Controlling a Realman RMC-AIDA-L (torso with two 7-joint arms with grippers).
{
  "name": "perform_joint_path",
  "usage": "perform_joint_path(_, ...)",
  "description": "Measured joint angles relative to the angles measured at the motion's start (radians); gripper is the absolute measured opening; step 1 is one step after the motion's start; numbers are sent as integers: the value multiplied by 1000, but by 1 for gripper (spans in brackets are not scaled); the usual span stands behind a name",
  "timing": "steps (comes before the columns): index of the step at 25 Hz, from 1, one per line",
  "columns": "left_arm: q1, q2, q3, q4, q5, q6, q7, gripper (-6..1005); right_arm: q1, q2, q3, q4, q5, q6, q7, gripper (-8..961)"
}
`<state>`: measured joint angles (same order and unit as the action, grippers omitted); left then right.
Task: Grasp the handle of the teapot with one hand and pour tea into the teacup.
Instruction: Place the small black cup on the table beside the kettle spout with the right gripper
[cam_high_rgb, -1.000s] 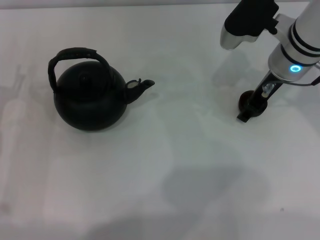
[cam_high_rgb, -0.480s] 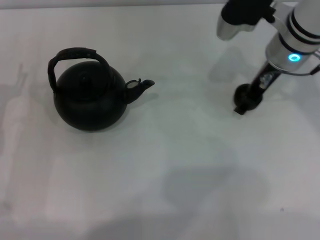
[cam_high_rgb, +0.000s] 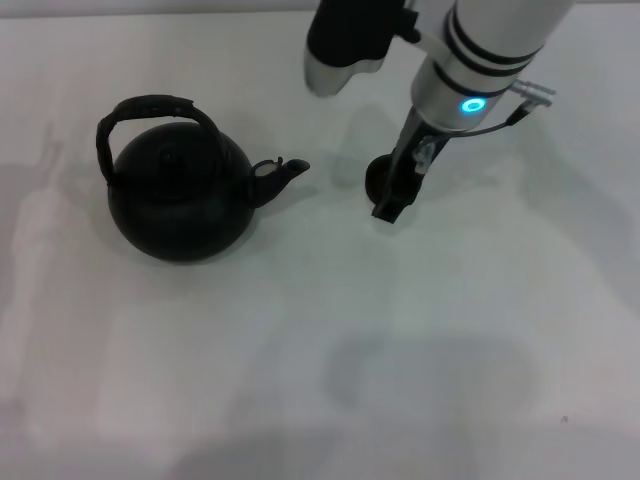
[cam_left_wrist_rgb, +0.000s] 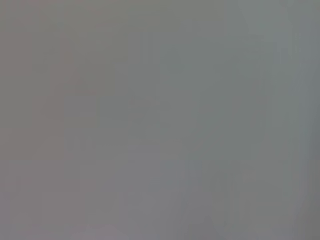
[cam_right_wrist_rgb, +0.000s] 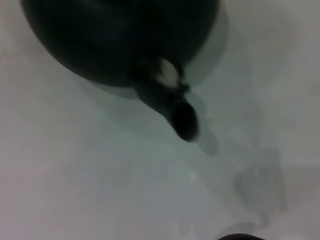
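The right pincer (cam_high_rgb: 395, 190) is seen just right of the teapot's spout (cam_high_rgb: 285, 170), clamped on the small dark teacup (cam_high_rgb: 381, 178), which is held low over the white bench (cam_high_rgb: 450, 350); whether the cup touches the bench cannot be told. The matte black teapot (cam_high_rgb: 178, 200) stands upright at the left, its arched handle (cam_high_rgb: 150, 108) free and untouched, its spout pointing right toward the cup. The step in hand is judged to be the positioning of the cup beside the spout. Next, the cup would need to be set down and released, and the handle grasped from above. The left pincer is not shown. No brand, label or writing can be read.
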<state>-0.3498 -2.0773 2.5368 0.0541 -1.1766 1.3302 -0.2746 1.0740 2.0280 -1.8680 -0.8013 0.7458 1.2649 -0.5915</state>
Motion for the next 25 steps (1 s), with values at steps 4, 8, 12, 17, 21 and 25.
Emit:
perform_joint_path(4,-2,0,0,3,0,-5,0,875,36,0,-84,54,78,-35,2,735)
perform_joint_path(8,-5,-1,0,4,0,-24,-1,875,47,0,-151,87,135,-76,3,735)
perform_joint_path(12,-6,-1,0,5,0,-27,-2,875,48,0,-169,88,161,-105,3,736)
perform_joint_path(17,-8,-2,0,6,0,-28,-1,874,47,0,-234,90,206,-134,5,737)
perform_joint_path(21,-6,-1,0,6,0,-28,-1,874,43,0,-246,91,216,-145,9,738)
perform_joint_path(25,-3,-1,0,6,0,-28,-2,875,40,0,-249,91,217,-145,11,739)
